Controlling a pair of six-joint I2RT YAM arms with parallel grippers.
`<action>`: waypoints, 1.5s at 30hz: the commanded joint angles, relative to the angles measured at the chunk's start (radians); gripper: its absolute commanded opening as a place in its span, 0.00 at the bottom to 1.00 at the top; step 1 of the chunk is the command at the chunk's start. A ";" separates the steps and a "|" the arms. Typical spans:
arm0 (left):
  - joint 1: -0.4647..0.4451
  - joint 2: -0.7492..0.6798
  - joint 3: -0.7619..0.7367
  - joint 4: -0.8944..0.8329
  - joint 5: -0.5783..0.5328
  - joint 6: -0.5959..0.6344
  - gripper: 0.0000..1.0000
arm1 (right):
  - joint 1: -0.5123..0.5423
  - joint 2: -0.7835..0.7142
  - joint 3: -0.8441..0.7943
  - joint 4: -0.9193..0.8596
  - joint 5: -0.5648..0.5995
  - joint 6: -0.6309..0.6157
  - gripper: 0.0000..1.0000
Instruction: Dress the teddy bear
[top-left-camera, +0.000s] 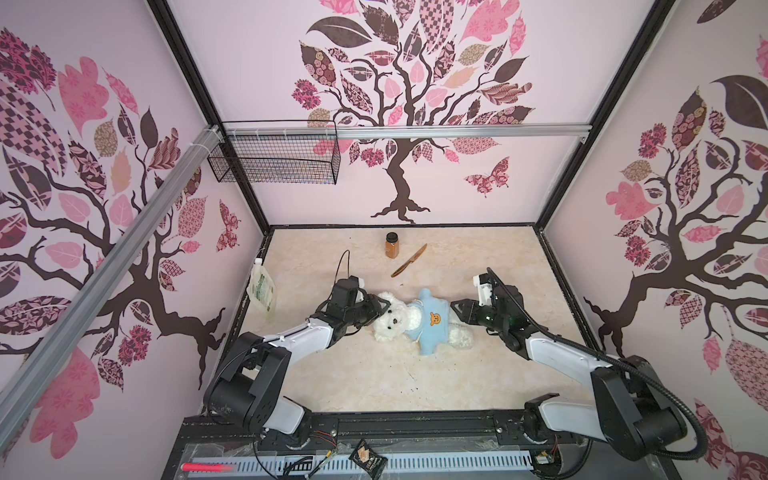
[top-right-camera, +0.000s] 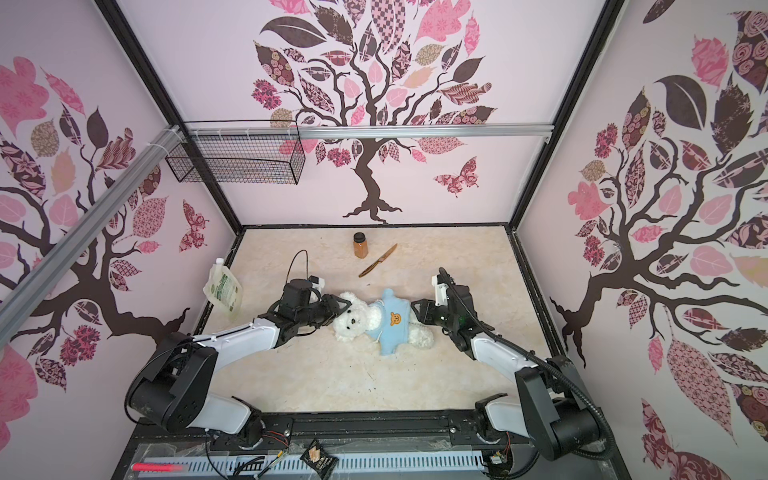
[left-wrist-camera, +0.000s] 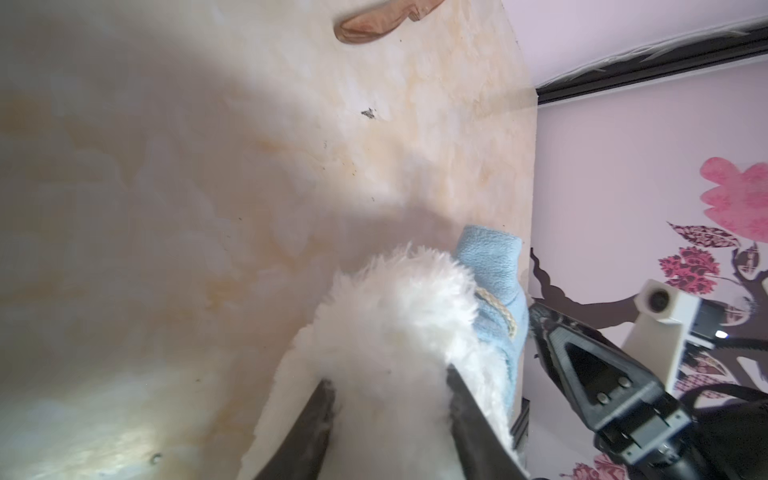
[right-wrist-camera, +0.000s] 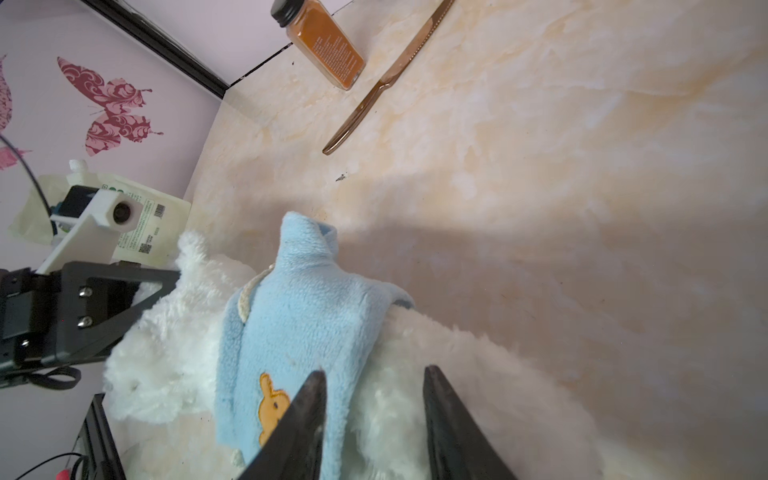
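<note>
Obs., standing at the cell front:

- Teddy bear (top-left-camera: 392, 322) lies on its back mid-table (top-left-camera: 353, 374), between the two arms. Its head is toward the left arm and its legs toward the right.
- Light blue shirt (top-left-camera: 432, 328) is on the bear's torso, tan bear-face print facing up. One sleeve points toward the back wall.
- Left gripper (top-left-camera: 382, 305) is at the bear's head. In the left wrist view its fingers (left-wrist-camera: 316, 424) stand spread, with white fur of the head between them. I cannot tell whether the pads press the fur.
- Right gripper (top-left-camera: 457, 309) is at the shirt's lower edge by the legs. In the right wrist view its fingers (right-wrist-camera: 303, 415) are spread apart over shirt hem and leg fur, not pinching either.
- Spice jar (top-left-camera: 391, 245) stands upright near the back of the table, with the knife (top-left-camera: 409, 260) lying just beside it. Both are well apart from the bear.
- Refill pouch (top-left-camera: 262, 289) leans against the left wall
</note>
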 joint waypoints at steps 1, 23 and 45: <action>0.021 -0.009 0.070 -0.077 -0.035 -0.011 0.52 | 0.018 -0.059 0.022 -0.066 0.092 -0.048 0.44; -0.109 -0.420 0.000 -0.430 -0.329 0.244 0.77 | 0.112 -0.291 0.017 -0.343 0.153 -0.125 0.63; -0.608 -0.205 -0.039 -0.223 -0.522 0.600 0.69 | 0.184 0.164 -0.045 0.036 -0.266 0.058 0.51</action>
